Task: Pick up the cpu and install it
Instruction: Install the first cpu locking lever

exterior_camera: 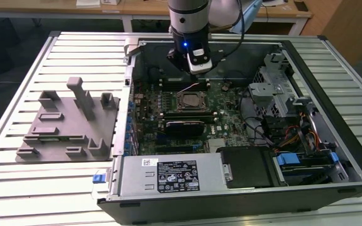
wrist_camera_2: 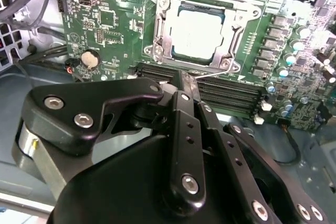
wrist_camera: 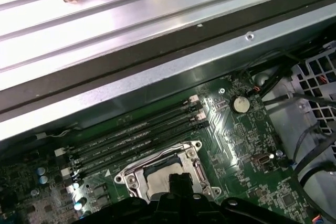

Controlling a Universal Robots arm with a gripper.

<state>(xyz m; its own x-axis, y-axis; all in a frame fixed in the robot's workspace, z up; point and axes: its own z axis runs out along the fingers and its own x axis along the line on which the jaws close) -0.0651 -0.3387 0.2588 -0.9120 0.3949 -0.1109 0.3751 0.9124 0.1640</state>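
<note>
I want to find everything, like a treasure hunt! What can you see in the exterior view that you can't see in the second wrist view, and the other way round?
Exterior view: the grey fixture tray on the slatted table, beside the open computer case, and the power supply inside the case. Second wrist view: the round coin battery, seen up close. Both: the green motherboard, the cpu lying in its socket, and the gripper over the board.
</note>
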